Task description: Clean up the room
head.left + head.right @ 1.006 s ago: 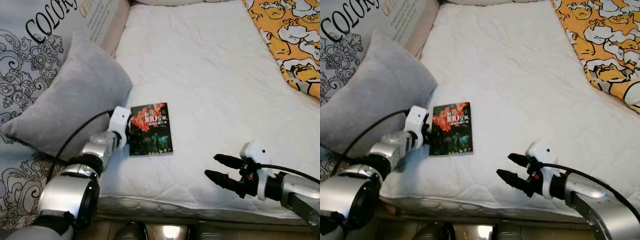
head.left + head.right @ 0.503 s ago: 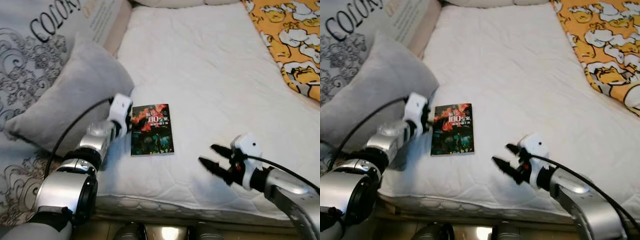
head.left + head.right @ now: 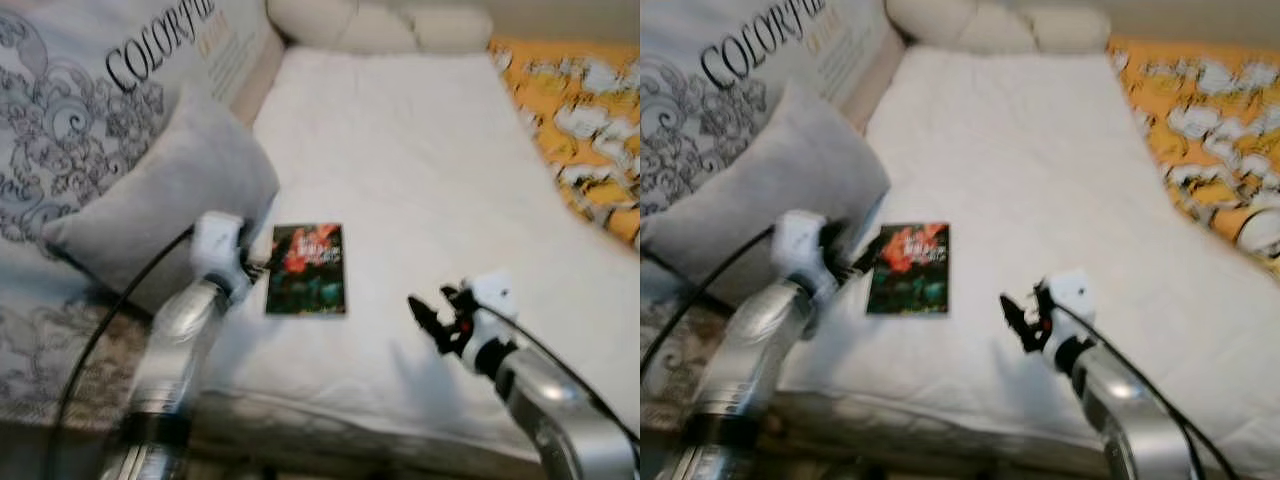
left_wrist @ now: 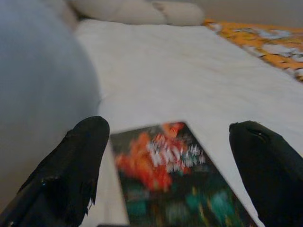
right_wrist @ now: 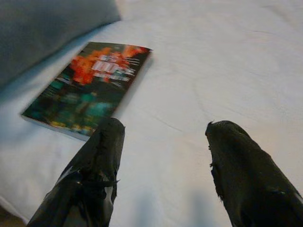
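Observation:
A dark book with a red and green cover lies flat on the white mattress, next to a grey pillow. My left gripper is open high above the book's left edge. My right gripper hovers open over bare mattress a short way right of the book, with nothing between its fingers.
A patterned grey and white cushion with black lettering stands at the left behind the pillow. An orange and white blanket lies along the bed's right side. Cream pillows sit at the head. The mattress's front edge is near me.
The whole picture has shifted and blurred, so the camera has moved and shows more of the bed's head. My right gripper has come closer to the book. The book lies where it was.

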Controlling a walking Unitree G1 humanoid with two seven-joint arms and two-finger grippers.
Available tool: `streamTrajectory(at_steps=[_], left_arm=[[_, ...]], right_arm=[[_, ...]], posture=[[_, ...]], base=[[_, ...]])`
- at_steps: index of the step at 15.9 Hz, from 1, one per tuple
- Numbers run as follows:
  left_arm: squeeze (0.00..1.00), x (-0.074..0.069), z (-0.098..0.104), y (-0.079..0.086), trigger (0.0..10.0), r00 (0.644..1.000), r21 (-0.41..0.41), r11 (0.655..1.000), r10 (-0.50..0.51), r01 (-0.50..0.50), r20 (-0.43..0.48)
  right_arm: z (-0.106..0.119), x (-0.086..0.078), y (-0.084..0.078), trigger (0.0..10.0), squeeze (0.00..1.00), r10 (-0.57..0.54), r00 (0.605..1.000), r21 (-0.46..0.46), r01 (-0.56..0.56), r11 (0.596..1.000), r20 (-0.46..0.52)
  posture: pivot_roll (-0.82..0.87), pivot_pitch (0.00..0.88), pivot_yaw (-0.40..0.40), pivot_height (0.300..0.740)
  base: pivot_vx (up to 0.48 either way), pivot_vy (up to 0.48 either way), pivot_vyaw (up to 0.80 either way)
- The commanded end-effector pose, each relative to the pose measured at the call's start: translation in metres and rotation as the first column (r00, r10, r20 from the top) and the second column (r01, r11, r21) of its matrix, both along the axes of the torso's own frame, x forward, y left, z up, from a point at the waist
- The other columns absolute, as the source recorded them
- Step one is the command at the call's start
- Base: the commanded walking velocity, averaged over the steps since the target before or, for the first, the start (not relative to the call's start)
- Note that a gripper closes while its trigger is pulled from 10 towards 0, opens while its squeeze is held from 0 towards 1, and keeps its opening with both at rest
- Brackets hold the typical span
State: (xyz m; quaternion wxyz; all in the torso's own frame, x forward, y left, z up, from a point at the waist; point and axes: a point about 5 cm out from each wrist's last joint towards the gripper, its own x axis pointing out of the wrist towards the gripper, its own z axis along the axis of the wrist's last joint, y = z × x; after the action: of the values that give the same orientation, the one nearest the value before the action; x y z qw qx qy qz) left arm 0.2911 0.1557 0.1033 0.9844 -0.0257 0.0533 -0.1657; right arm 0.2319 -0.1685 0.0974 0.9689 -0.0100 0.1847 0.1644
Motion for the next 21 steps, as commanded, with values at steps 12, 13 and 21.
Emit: streamTrajectory(at_steps=[12, 13, 21], left_arm=[[1.0, -0.055, 0.003, 0.024, 10.0, 0.962, 0.126, 0.962, 0.254, -0.242, -0.096], [1.0, -0.053, 0.004, 0.024, 10.0, 0.962, 0.127, 0.961, 0.258, -0.246, -0.093], [1.0, -0.048, 0.008, 0.022, 10.0, 0.961, 0.148, 0.957, 0.264, -0.25, -0.084]], right_arm=[[-0.031, 0.007, -0.024, 10.0, 0.0, -0.187, 0.982, -0.04, 0.186, 0.982, -0.023], [-0.031, 0.01, -0.024, 10.0, 0.0, -0.193, 0.981, -0.031, 0.192, 0.981, -0.023], [-0.027, 0.02, -0.017, 10.0, 0.0, -0.19, 0.981, -0.045, 0.189, 0.981, -0.025]], posture=[[-0.01, 0.0, 0.008, 0.74], [-0.01, 0.0, 0.007, 0.74], [0.0, 0.0, -0.011, 0.74]], base=[[0.0, -0.48, 0.0], [0.0, -0.48, 0.0], [0.0, -0.348, -0.2]])
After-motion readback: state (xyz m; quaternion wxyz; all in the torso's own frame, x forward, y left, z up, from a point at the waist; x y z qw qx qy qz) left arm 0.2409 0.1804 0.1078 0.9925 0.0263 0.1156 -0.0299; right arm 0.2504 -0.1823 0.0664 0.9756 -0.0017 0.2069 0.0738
